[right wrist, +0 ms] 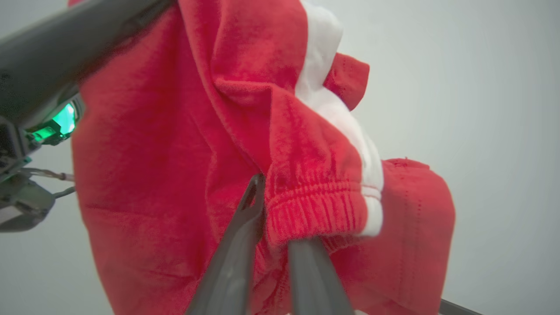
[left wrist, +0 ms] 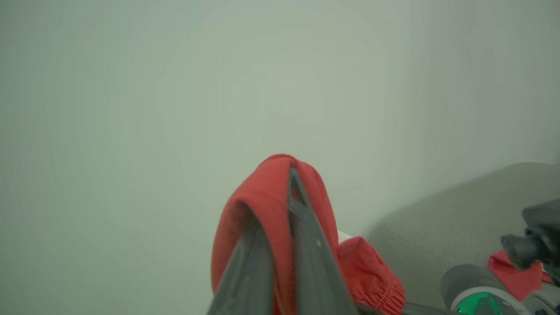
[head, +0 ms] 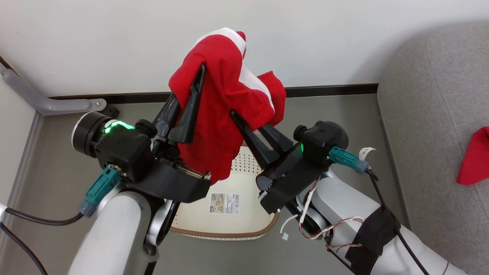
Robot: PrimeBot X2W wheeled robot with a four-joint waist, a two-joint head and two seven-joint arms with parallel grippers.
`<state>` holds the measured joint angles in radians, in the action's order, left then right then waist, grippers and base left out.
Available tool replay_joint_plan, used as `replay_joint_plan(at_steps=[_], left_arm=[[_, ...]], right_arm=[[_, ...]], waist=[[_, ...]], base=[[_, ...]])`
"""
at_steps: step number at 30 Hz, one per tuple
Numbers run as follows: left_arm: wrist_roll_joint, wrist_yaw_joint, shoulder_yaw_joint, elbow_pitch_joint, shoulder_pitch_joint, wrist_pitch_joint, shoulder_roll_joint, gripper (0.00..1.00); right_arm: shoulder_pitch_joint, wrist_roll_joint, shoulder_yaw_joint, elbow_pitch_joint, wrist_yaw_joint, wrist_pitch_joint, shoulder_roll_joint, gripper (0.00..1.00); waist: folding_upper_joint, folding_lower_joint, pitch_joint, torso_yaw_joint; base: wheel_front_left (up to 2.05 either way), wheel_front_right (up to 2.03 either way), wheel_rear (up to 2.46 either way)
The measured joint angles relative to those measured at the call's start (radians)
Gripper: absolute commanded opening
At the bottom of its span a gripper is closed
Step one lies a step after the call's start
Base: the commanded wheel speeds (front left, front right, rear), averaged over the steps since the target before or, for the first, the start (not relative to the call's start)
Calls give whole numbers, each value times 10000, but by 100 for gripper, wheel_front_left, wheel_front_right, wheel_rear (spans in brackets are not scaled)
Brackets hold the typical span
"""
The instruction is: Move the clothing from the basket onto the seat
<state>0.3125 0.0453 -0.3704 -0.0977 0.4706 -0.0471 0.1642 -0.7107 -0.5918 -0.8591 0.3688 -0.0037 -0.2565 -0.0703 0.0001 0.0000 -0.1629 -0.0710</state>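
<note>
A red garment with white panels [head: 225,95] hangs in the air above the basket [head: 229,233], held up by my left gripper. My left gripper [head: 195,82] is shut on its upper fold, and cloth drapes over the fingertips [left wrist: 275,197]. My right gripper [head: 248,122] is lower and to the right, with its fingers closing on the ribbed elastic hem [right wrist: 280,210]. The cream basket sits on the floor under my arms, its paper label [head: 224,203] showing on the bottom. The grey seat [head: 431,114] stands at the right, and a second red garment [head: 475,158] lies on it.
A white wall with a dark baseboard [head: 328,90] runs close behind the basket. A grey metal bar [head: 38,99] angles in at the left. Grey floor [head: 336,110] lies between the basket and the seat. Loose wires [head: 324,229] hang along my right forearm.
</note>
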Motion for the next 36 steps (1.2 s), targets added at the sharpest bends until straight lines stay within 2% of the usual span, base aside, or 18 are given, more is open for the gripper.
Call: replay_joint_plan(at_steps=[17, 18, 20, 21, 22, 23, 36], left_arm=[[0, -12, 10, 203, 3, -75, 12, 0], [0, -12, 13, 217, 3, -77, 13, 6], [0, -12, 19, 242, 4, -90, 25, 42], [0, -12, 21, 257, 4, -90, 31, 69], [0, -12, 23, 274, 4, -90, 36, 90], [0, -12, 21, 288, 4, -90, 36, 100], [0, -15, 15, 433, 4, -163, 36, 100]], right_arm=[[-177, -426, -61, 94, -242, 0, 0, 0], [-178, -430, -63, 94, -249, 0, 0, 0], [-180, -430, -71, 94, -291, 0, 0, 0], [-180, -433, -75, 94, -316, 0, 0, 0], [-180, -447, -79, 92, -316, 0, 0, 0], [-180, -474, -81, 86, -322, 0, 0, 0], [-193, -508, -98, 33, -414, 0, 0, 0]], waist=[[-2, 0, -34, 174], [-1, 0, -34, 183], [-2, 0, -35, 199], [-1, 0, -35, 207], [-1, 0, -37, 214], [-1, 0, -38, 222], [-1, 0, -48, 303]], base=[[0, 0, 0], [0, 0, 0], [0, 0, 0], [0, 0, 0], [0, 0, 0], [0, 0, 0], [0, 0, 0]])
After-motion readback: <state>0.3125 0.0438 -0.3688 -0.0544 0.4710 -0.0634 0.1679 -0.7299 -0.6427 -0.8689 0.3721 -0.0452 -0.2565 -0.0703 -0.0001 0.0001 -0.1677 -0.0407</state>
